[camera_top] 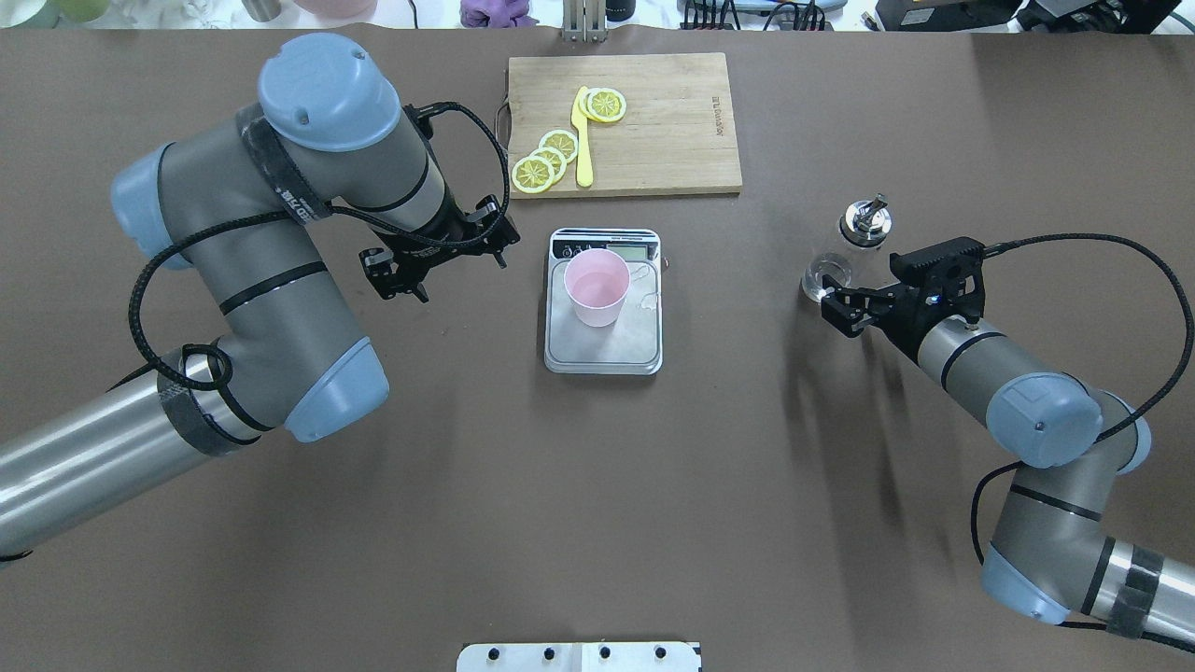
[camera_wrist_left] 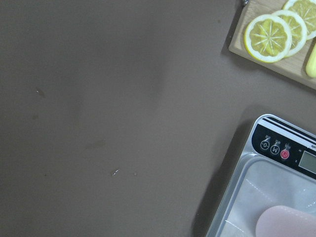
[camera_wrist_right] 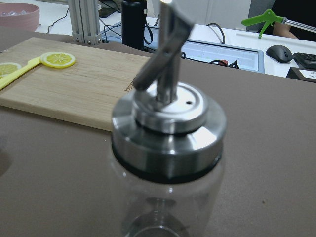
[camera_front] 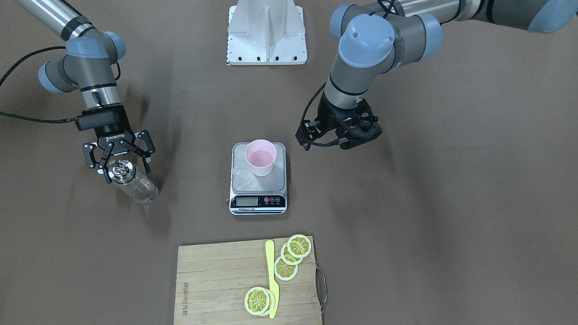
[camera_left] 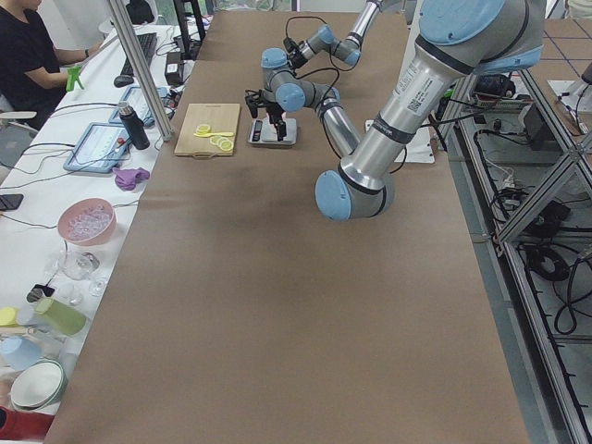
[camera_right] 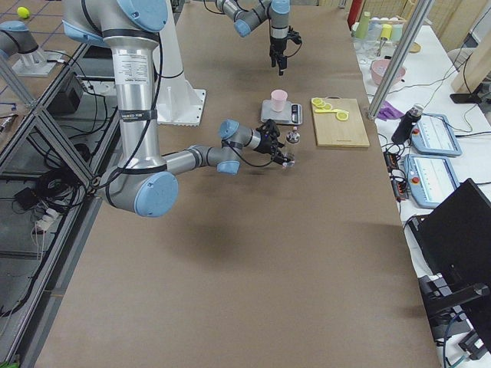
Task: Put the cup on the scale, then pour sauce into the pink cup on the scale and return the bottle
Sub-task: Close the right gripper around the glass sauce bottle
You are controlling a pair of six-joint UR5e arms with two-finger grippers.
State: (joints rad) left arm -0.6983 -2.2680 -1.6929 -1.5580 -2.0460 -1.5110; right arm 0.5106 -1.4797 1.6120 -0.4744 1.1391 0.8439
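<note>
The pale pink cup (camera_front: 260, 157) stands upright on the steel platform of the scale (camera_front: 246, 179), toward its back half. In the overhead view the cup (camera_top: 596, 287) covers the upper left of the scale (camera_top: 607, 353). The clear glass bottle (camera_front: 135, 186) with a silver pourer cap stands on the table to the robot's right. My right gripper (camera_front: 124, 168) is open, with a finger on either side of the bottle's neck. The right wrist view is filled by the bottle (camera_wrist_right: 168, 138). My left gripper (camera_front: 345, 139) hovers open beside the scale, holding nothing.
A wooden cutting board (camera_front: 216, 280) with lemon slices (camera_front: 289, 259) and a yellow knife (camera_front: 272, 280) lies in front of the scale. The white robot base (camera_front: 266, 34) sits at the far side. A person sits at a desk with tablets along the table's edge in the exterior left view.
</note>
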